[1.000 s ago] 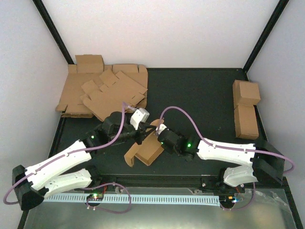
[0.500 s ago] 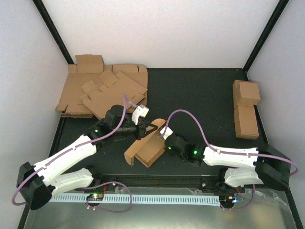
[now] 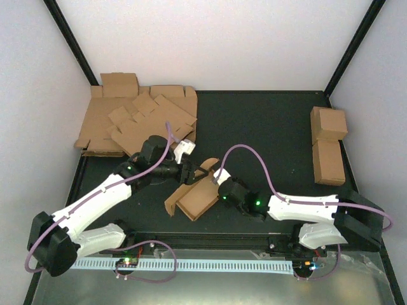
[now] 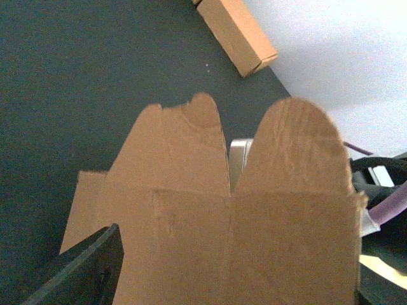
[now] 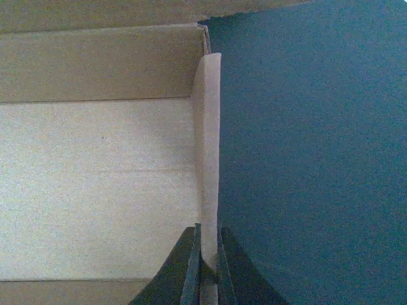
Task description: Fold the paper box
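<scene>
The paper box [image 3: 198,198] lies half formed between the two sets of fingers. Its floor and long walls are raised, but the rounded tabbed flaps [image 4: 210,146] stand untucked, so the closing looks left to do. The right gripper [image 5: 206,257] is clamped on the box's thin end wall. The left gripper [image 3: 187,173] has its fingers [image 4: 86,267] apart, with the flap panel between them and not pinched. Beyond both fingertips the bare table [image 3: 273,127] gives room to move. Flat blanks [image 3: 137,124] lie just behind the left gripper, and the finished cartons [image 3: 328,146] are well apart.

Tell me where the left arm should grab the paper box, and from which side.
Probably one of the two rounded flaps of the paper box: thin, raised, free-edged, directly before the open left gripper. Come in edge-on over the rounded tip, fingers on either face, as the right gripper pinches its thin wall.
</scene>
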